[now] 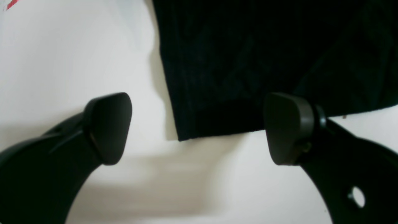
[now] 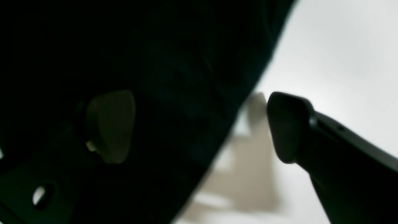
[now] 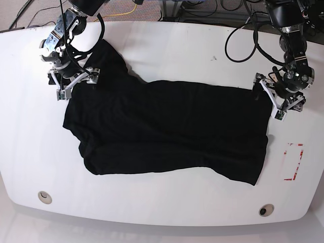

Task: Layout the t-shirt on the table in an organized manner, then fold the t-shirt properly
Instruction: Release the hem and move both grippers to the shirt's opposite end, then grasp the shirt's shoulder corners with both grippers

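The t-shirt (image 3: 167, 131) lay spread across the middle of the white desk (image 3: 167, 45), no readable label showing. The left tool (image 1: 199, 129) and right tool (image 2: 200, 127) gaped wide at its opposite ends, gripping nothing.

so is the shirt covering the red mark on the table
No, in the base view the shirt lies spread beside the red mark, with bare white table showing between them.

A gray floor (image 3: 40, 12) showed past the far edge. Black cables (image 3: 202, 12) and one yellow cable (image 3: 124, 11) lay on it.
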Controlling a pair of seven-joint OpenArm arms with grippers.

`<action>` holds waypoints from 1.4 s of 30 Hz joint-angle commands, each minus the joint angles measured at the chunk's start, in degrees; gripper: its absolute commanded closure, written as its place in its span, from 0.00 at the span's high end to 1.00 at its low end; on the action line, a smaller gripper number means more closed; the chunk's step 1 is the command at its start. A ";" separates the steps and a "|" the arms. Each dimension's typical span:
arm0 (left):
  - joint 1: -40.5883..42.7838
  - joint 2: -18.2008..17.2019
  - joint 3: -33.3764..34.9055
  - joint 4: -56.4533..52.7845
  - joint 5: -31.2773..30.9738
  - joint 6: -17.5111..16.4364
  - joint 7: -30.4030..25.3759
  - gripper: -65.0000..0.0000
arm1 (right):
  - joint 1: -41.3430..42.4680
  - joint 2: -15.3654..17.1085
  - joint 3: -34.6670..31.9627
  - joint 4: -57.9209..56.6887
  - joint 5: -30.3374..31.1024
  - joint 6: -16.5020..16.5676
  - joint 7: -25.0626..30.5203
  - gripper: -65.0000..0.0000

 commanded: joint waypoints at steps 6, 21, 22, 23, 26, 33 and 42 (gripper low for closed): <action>-1.09 -0.16 -5.35 1.29 -1.84 0.14 -0.80 1.00 | 0.84 0.33 -0.38 -3.69 1.39 0.10 -0.79 0.99; -0.74 0.01 -6.40 0.67 -4.92 0.14 -0.80 1.00 | 0.84 0.06 -0.38 -4.04 1.48 0.10 -0.79 0.31; -0.74 0.01 -6.40 0.67 -4.92 0.14 -0.80 1.00 | 0.84 0.06 -0.38 -4.04 1.48 0.10 -0.87 0.27; -0.74 0.01 -6.40 0.67 -4.92 0.14 -0.80 1.00 | 0.84 0.06 -0.38 -4.04 1.48 0.10 -0.87 0.26; -0.74 0.10 -6.31 0.41 -4.92 0.14 -0.80 1.00 | 0.75 0.06 -0.38 -4.04 1.48 0.10 -0.87 0.25; -1.18 0.19 -5.96 -4.25 -5.09 0.14 -0.80 1.00 | 0.75 0.24 -0.38 -4.04 1.48 0.10 -0.87 0.25; -0.74 0.45 -2.09 -7.06 -5.18 0.14 -0.98 1.00 | 0.66 0.24 -0.38 -3.86 1.48 0.10 -0.87 0.25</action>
